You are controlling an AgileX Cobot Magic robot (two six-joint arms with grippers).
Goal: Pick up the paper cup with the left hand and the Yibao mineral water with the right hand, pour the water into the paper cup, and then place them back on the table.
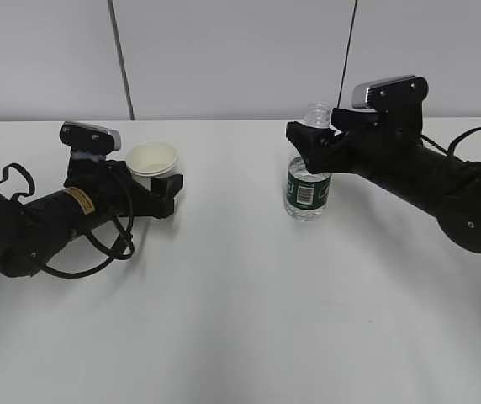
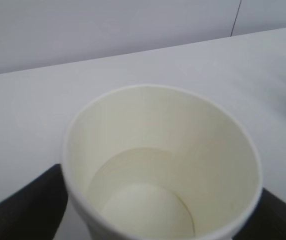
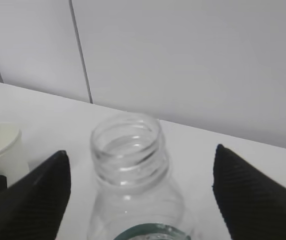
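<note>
Left of frame, the left hand has its jaws apart around the upright paper cup; right of centre, the right hand straddles the standing Yibao mineral water, jaws spread wide, on the table

I see a cream-white paper cup, a clear bottle banded dark green with a white patch, black arms, the left yellow-stickered, on a plain white table.

No text can be read. A white patch is seen on the Yibao mineral water label, and a yellow sticker on the left arm; their print is too small.
</note>
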